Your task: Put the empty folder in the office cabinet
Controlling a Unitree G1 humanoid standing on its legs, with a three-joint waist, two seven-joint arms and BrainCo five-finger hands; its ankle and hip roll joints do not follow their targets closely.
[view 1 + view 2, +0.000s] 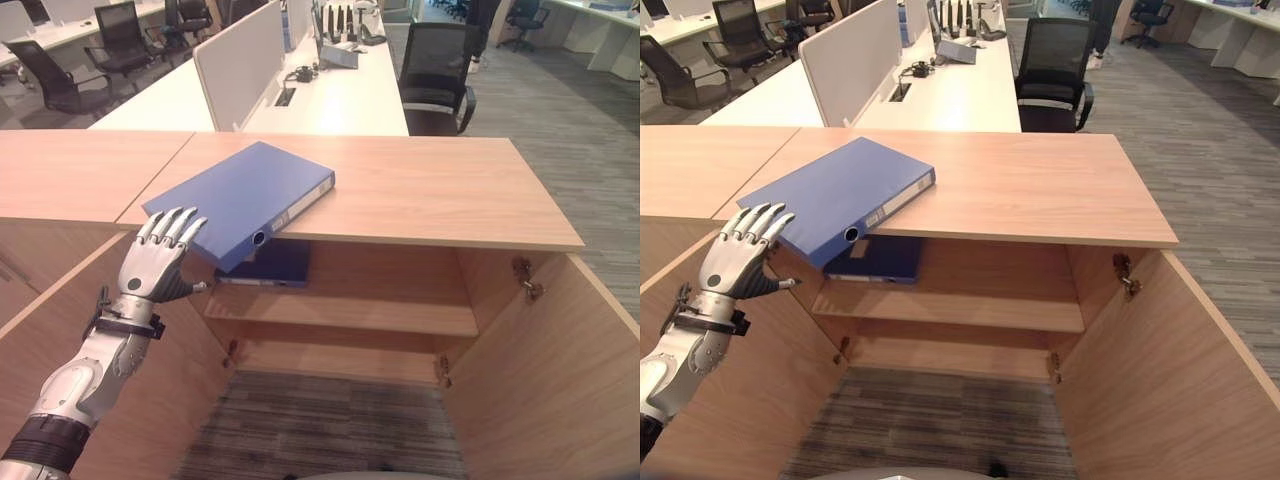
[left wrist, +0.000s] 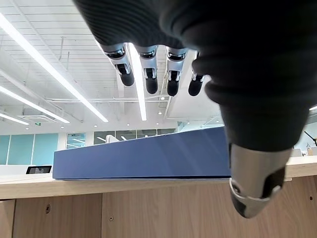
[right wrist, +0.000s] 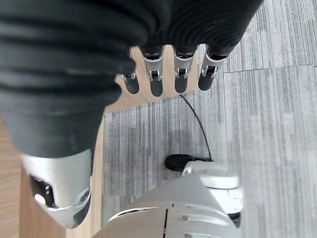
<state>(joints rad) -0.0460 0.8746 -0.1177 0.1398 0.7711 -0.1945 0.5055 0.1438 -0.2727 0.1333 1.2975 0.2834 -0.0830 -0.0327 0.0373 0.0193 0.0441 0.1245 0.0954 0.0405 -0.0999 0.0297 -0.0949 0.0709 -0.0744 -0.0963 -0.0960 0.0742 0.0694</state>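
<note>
Here the left hand (image 1: pixel 160 252), fingers straight and spread, holds its fingertips just above the near edge of the blue folder (image 1: pixel 245 198) overhanging the open cabinet (image 1: pixel 420 190) top, another folder (image 1: pixel 268 266) lying on the shelf beneath.

folders (image 1: pixel 245 196) — 2 | cabinet (image 1: pixel 430 200) — 1 | office chairs (image 1: pixel 432 75) — several

Second folder (image 1: pixel 268 265) half under first (image 1: pixel 240 197)

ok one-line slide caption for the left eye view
Open left hand reaches for the blue ring-binder folder overhanging the open wooden cabinet.
</note>
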